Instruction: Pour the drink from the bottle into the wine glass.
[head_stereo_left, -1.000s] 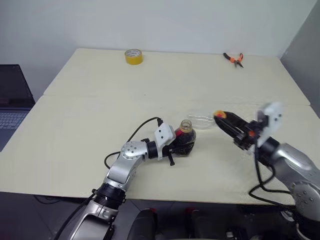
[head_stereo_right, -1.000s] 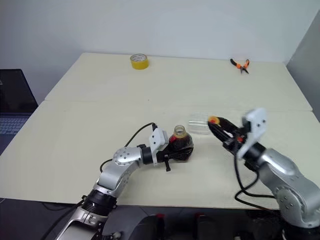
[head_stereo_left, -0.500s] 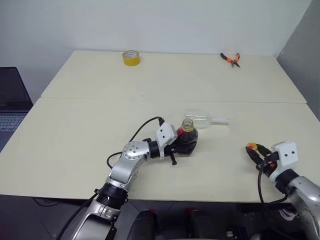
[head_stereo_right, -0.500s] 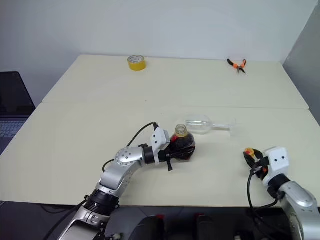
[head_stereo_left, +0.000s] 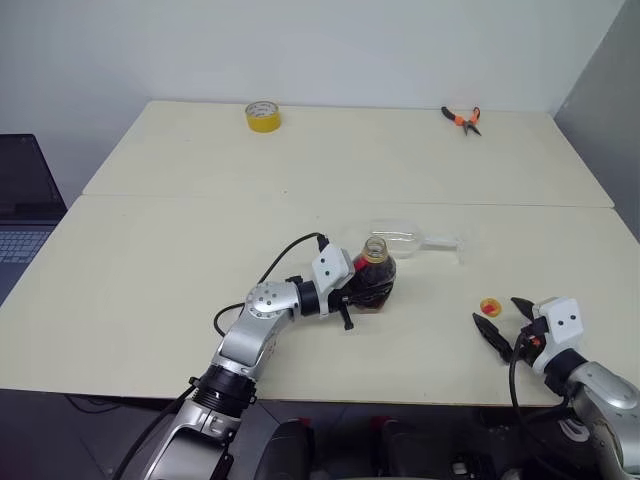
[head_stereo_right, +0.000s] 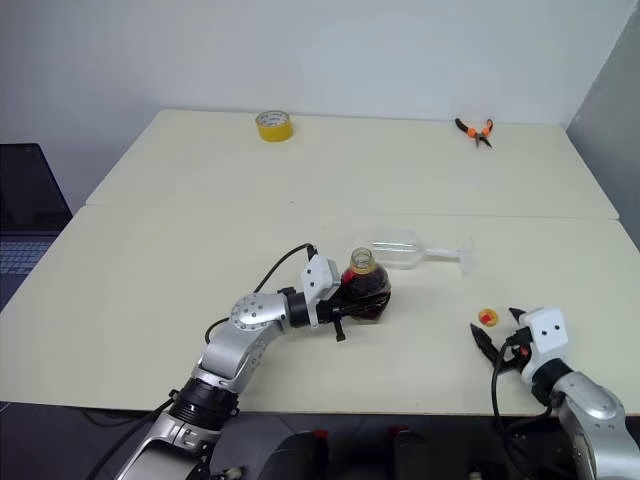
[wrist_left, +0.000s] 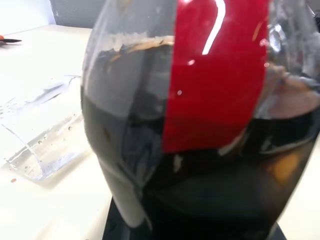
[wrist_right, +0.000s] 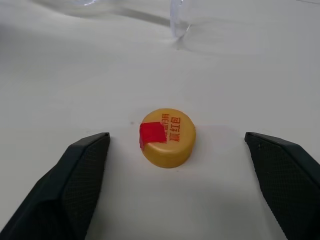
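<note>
A: Near the front edge of the table (head_stereo_left: 150, 240), the bottle (head_stereo_left: 372, 278), upright and uncapped, clenched in the left gripper (head_stereo_left: 352, 288) from its left side. Dark drink (wrist_left: 200, 190) inside, up to about the red label (wrist_left: 215, 75).

B: And just behind the bottle?

A: The wine glass (head_stereo_left: 402, 238), lying on its side, bowl closest to the bottle's open neck, stem and foot pointing away to the right. Close to the bottle; touching or not, cannot tell.

B: To the right of the bottle?

A: The yellow cap (head_stereo_left: 490, 307), flat on the table, well apart from the bottle and nearer the front edge. Bit of red tape on top, with printed characters, plain in the right wrist view (wrist_right: 167, 136).

B: Held?

A: No. Released. Right gripper (head_stereo_left: 508, 326) spread wide, black fingers (wrist_right: 82, 170) either side of the cap with bare table between each one and it. Low over the table, just on the near side of the cap.

B: Farther from the bottle?

A: Yellow tape roll (head_stereo_left: 262, 115) at the far edge, back and to the left. Orange-handled pliers (head_stereo_left: 464, 118) at the far edge too, back and to the right. Laptop (head_stereo_left: 25, 215) off beyond the table's left side.
</note>
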